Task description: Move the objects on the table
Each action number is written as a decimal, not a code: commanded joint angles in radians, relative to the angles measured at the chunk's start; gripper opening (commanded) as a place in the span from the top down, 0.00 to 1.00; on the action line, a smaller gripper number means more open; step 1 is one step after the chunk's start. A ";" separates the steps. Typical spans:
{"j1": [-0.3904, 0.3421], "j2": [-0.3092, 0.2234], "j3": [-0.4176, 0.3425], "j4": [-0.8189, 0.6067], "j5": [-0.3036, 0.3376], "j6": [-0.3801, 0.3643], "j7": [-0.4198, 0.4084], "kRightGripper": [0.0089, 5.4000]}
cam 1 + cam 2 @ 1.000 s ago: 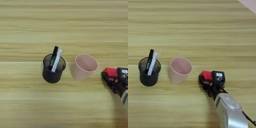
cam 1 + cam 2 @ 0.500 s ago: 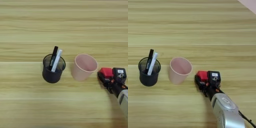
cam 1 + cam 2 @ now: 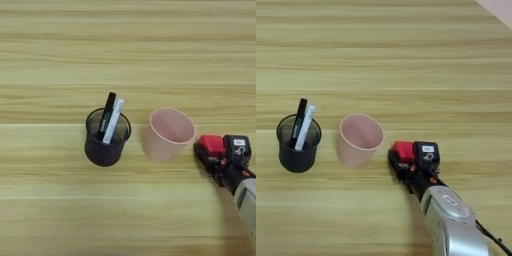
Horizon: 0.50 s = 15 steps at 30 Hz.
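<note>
While both markers stand in the black mesh cup (image 3: 106,140), the hand (image 3: 406,159) holds the red block (image 3: 403,151) just right of the pink cup (image 3: 360,139); next, probably lifting it over that rim.

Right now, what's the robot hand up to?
Right gripper shut on red block. Both markers stand in mesh cup. Pink cup close on its left.

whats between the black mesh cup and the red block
The pink cup stands between the black mesh cup and the red block at the gripper; both views show it.
</note>
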 commanded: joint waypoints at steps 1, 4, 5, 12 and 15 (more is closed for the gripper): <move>0.023 -0.002 0.028 0.009 -0.012 0.031 0.002 0.43; 0.021 -0.004 0.025 -0.007 -0.005 0.033 0.004 0.37; 0.021 -0.004 0.025 -0.011 -0.004 0.031 0.005 0.36; 0.012 -0.006 0.013 -0.021 0.004 0.010 0.007 0.22; 0.008 -0.009 0.009 -0.020 0.000 -0.001 0.006 0.17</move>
